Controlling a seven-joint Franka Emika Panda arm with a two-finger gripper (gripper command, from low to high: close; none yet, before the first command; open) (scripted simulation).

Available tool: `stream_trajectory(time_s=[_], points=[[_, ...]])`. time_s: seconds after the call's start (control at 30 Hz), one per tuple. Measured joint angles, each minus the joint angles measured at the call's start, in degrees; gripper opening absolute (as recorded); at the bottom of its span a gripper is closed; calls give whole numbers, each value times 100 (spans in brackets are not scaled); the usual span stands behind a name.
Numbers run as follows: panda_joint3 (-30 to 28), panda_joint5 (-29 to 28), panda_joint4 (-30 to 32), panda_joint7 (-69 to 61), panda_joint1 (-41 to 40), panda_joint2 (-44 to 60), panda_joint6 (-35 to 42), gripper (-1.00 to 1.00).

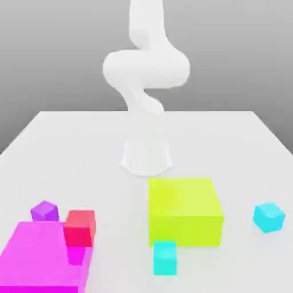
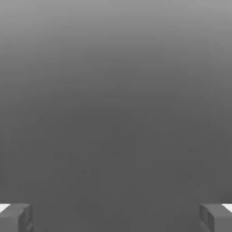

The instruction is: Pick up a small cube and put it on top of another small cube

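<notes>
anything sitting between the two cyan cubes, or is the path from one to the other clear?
The yellow-green block partly intrudes: its near corner sits between the cyan cube in front of it and the cyan cube off to the exterior view's right. A lifted carry should clear it. The gripper is open, holding nothing.

A yellow-green block, magenta block, red cube, purple cube.

Soft, even, perhaps slightly blurred light
</notes>
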State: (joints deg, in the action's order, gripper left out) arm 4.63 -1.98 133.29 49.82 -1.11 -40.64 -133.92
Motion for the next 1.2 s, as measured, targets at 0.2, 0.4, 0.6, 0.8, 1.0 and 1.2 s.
stream_trajectory(time_s=[0.2, 0.4, 0.6, 0.8, 1.0, 1.2], points=[[1067, -585, 370, 1046, -170, 1276, -523, 0], [1982, -1228, 727, 2118, -209, 2536, -1022, 0], [2572, -1824, 1085, 3156, 146, 3790, -1524, 0], [2884, -1817, 1485, 3764, 729, 4846, -2137, 0], [2554, -2296, 1495, 4368, 1303, 5686, -2728, 0], [1640, -3149, 1304, 5019, 2045, 6346, -3168, -100]])
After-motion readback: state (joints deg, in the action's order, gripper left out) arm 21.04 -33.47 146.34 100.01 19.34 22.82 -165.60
